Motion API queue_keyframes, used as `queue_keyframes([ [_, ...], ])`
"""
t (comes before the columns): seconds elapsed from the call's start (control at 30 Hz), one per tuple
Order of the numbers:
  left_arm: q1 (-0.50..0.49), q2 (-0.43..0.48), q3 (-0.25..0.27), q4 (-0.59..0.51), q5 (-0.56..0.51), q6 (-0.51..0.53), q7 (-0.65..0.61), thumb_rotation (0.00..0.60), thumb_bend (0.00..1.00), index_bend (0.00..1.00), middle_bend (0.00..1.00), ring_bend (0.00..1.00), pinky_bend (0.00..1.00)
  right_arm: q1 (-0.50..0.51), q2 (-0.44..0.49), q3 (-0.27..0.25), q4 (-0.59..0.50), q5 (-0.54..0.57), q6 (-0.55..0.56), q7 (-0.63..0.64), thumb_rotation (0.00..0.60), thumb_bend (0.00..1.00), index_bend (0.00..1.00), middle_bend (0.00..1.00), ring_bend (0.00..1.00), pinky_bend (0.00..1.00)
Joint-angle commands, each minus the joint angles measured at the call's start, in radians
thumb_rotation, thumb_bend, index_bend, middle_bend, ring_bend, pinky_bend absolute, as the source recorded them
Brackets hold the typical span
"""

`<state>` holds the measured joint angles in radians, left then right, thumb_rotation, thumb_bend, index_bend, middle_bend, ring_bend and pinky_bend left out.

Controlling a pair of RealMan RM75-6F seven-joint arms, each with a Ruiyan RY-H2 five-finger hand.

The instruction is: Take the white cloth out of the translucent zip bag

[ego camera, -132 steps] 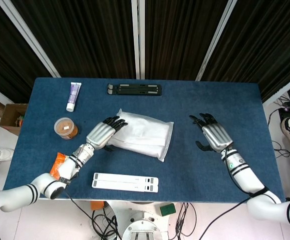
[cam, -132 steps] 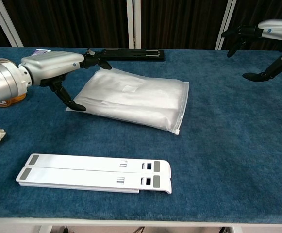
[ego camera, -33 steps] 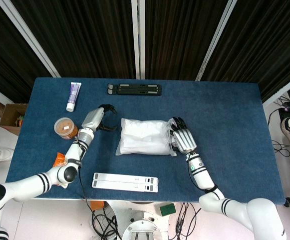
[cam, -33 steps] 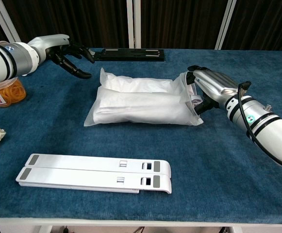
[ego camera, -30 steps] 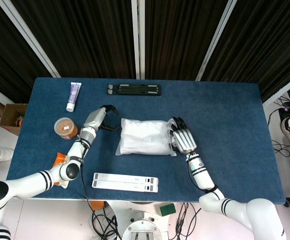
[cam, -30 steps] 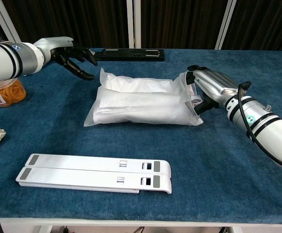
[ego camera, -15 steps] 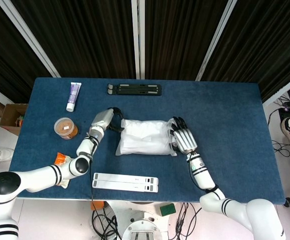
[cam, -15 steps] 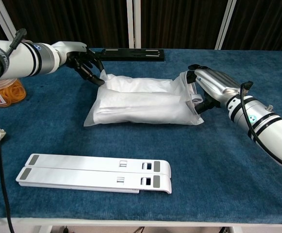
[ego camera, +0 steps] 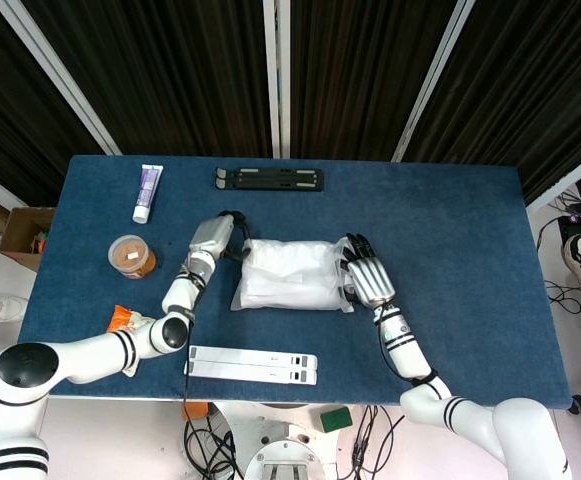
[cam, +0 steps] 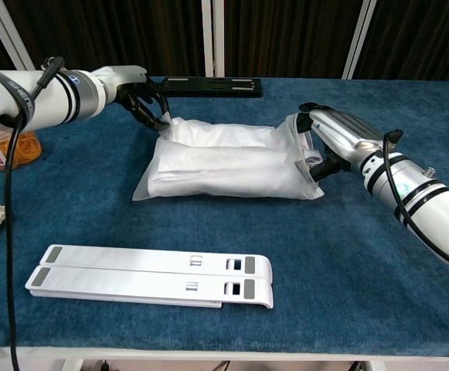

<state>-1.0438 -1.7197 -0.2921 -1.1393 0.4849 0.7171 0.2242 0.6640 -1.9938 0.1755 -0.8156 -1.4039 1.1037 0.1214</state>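
Observation:
The translucent zip bag (ego camera: 288,277) (cam: 222,164) lies mid-table with the white cloth (cam: 216,168) folded inside it. Its open mouth faces right and stands a little raised. My right hand (ego camera: 368,281) (cam: 338,139) grips that mouth edge, fingers over the top and thumb underneath. At the bag's far left corner, my left hand (ego camera: 216,240) (cam: 142,98) touches the plastic with curled fingers. Whether those fingers pinch the corner cannot be told.
A black folded stand (ego camera: 270,179) (cam: 209,86) lies at the back edge. A white folded stand (ego camera: 252,364) (cam: 151,276) lies near the front. On the left are a tube (ego camera: 148,192), a jar (ego camera: 132,256) (cam: 4,147) and an orange packet (ego camera: 120,322).
My left hand has moved right and down from beside the bag until its fingers reach the far left corner. The right hand stays on the bag's mouth; the bag has barely shifted.

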Motion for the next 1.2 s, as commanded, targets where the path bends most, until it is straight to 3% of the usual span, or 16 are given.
queue_keyframes([
  [0.03,0.002,-0.008,0.0,0.01,0.011,0.002,-0.001,0.6,0.38,0.55,0.21,0.09,0.27,-0.001,0.0,0.001,0.0,0.0,0.001,0.002,0.6,0.44,0.8,0.29,0.0,0.0],
  [0.27,0.015,-0.034,0.003,0.034,0.064,0.024,-0.008,0.6,0.44,0.66,0.3,0.12,0.28,-0.005,-0.001,0.009,-0.006,0.002,0.008,0.023,0.6,0.46,0.81,0.3,0.0,0.0],
  [0.47,0.053,-0.041,0.014,0.026,0.16,0.08,-0.036,0.6,0.44,0.7,0.33,0.13,0.28,-0.017,0.017,0.022,-0.026,-0.007,0.05,0.071,0.6,0.49,0.9,0.35,0.0,0.0],
  [0.9,0.217,0.071,0.045,-0.082,0.379,0.214,-0.173,0.6,0.45,0.71,0.33,0.13,0.28,-0.129,0.268,0.051,-0.26,-0.036,0.252,0.102,0.6,0.52,0.95,0.38,0.02,0.0],
  [1.03,0.25,0.101,0.048,-0.103,0.416,0.234,-0.198,0.6,0.45,0.71,0.32,0.13,0.28,-0.155,0.322,0.058,-0.283,-0.017,0.257,0.096,0.6,0.51,0.95,0.38,0.02,0.0],
  [1.2,0.283,0.133,0.055,-0.117,0.436,0.232,-0.211,0.6,0.45,0.7,0.32,0.13,0.28,-0.177,0.345,0.056,-0.234,0.029,0.213,0.093,0.6,0.51,0.95,0.38,0.02,0.0],
])
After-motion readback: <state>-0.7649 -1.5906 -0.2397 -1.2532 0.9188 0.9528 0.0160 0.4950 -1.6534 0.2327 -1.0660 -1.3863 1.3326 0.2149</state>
